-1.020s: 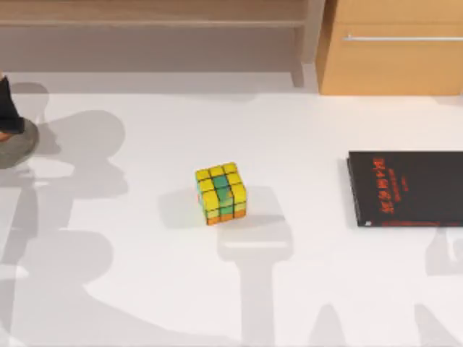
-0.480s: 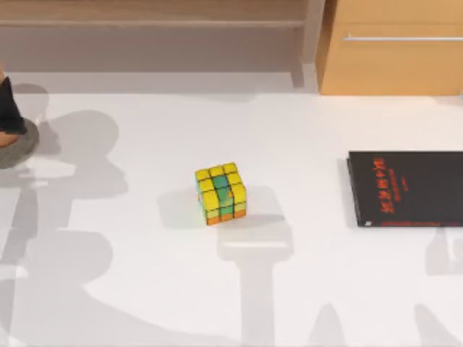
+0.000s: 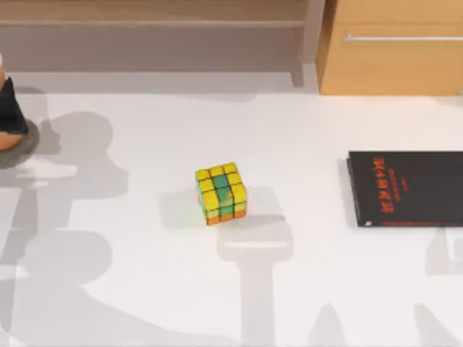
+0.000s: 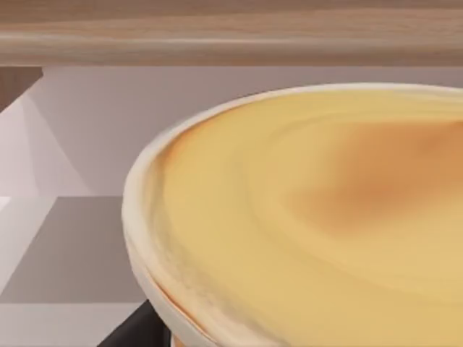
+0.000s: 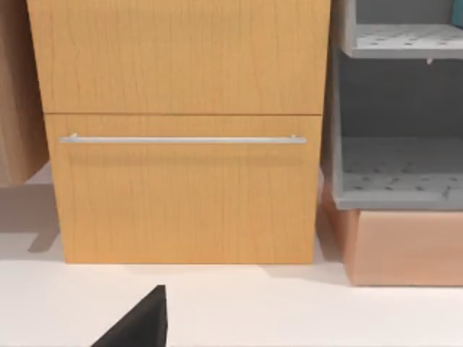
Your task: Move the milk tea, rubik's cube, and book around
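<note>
Apparently early: left tool (image 3: pixel 9 108) at the desk's (image 3: pixel 304 130) left edge, grip unclear, milk tea (image 4: pixel 318 217) right beneath its camera over the grey disc (image 3: pixel 22 148); rubik's cube (image 3: pixel 221 192) well to its right, untouched.

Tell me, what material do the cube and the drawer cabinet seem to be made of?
The rubik's cube looks like plastic: black grid lines, flat yellow, green and orange stickers. The drawer cabinet looks like light wood or veneer, judging by its grain, with a thin metal-looking handle.

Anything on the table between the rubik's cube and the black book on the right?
Nothing: in the top view the stretch between the rubik's cube and the black book is bare white table, crossed by shadow.
</note>
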### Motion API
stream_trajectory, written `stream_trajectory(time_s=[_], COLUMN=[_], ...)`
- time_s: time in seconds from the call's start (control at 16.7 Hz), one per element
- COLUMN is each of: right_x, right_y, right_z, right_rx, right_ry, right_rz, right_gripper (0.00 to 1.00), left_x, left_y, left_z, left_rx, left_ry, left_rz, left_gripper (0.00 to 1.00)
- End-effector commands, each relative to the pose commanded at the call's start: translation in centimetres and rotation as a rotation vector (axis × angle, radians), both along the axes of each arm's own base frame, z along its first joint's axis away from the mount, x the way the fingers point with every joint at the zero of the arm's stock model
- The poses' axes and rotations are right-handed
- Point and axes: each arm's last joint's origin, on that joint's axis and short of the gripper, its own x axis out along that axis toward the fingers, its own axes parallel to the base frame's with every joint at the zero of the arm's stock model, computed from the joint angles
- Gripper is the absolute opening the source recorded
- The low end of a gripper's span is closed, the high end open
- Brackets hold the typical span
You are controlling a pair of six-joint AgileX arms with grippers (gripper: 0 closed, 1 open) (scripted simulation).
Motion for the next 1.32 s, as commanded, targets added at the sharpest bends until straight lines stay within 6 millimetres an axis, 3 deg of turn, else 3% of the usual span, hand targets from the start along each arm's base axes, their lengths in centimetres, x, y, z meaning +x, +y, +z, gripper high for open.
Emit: stream_trajectory(time_s=[0.42, 0.78, 1.32], right_x=[0.0, 0.0, 0.0], right_y=[0.0, 0.0, 0.0], right_z=[0.0, 0.0, 0.0], right_rx=[0.000, 0.000, 0.000], right_ry=[0.000, 0.000, 0.000], right_rz=[0.000, 0.000, 0.000], right_gripper=[1.00, 1.00, 1.00], left_x=[-2.9, -3.0, -4.5], left_y=[0.1, -0.1, -0.1], left_z=[0.0, 0.1, 4.5], left_rx=[0.000, -0.003, 0.001], left_ry=[0.001, 0.008, -0.002], left_rz=[0.000, -0.003, -0.004], left_gripper=[1.00, 1.00, 1.00])
